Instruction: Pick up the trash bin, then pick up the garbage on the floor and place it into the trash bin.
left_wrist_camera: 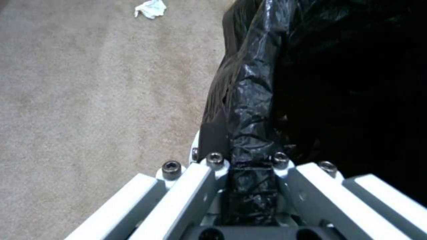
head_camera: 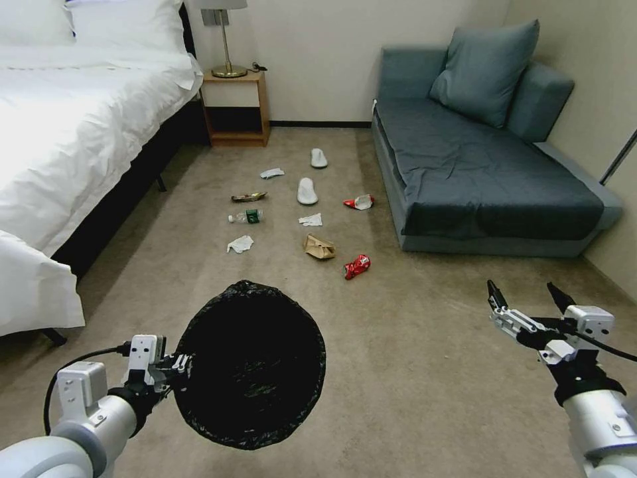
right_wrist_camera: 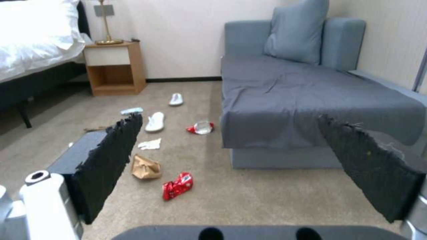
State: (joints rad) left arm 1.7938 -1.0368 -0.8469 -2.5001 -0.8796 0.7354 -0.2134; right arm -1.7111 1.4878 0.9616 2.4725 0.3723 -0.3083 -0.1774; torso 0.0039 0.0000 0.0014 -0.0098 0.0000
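The left gripper (head_camera: pixel 174 367) was pinching the rim of the trash bin (head_camera: pixel 251 364) and held it low in front of the robot, above the carpet (head_camera: pixel 411 372). In the left wrist view, the gripper's fingers (left_wrist_camera: pixel 209 160) were pressed on the crinkled black bag (left_wrist_camera: pixel 249 110) folded over the rim. The bin looked dark inside.

The right gripper (head_camera: pixel 527 302) hung over the carpet on the robot's right, well apart from the bin. Its two black fingers (right_wrist_camera: pixel 111 160) were spread wide and held nothing.

The garbage lay on the carpet farther ahead, between the bed (head_camera: pixel 73 126) and the sofa (head_camera: pixel 478 172). A crushed red can (head_camera: pixel 356 266) was the closest piece, with a brown paper bag (head_camera: pixel 319 247) just beside it. A white tissue (head_camera: pixel 240 244) lay to the left, near a clear bottle with a green label (head_camera: pixel 246 216). Another tissue (head_camera: pixel 310 220) sat near the middle. A gold wrapper (head_camera: pixel 249 196) and a red wrapper (head_camera: pixel 359 202) lay farther back. Two white slippers (head_camera: pixel 307 190) lay beyond them, one behind the other, with a small white scrap (head_camera: pixel 272 173) to their left. A wooden nightstand (head_camera: pixel 237 106) with a lamp (head_camera: pixel 225 40) stood by the wall.
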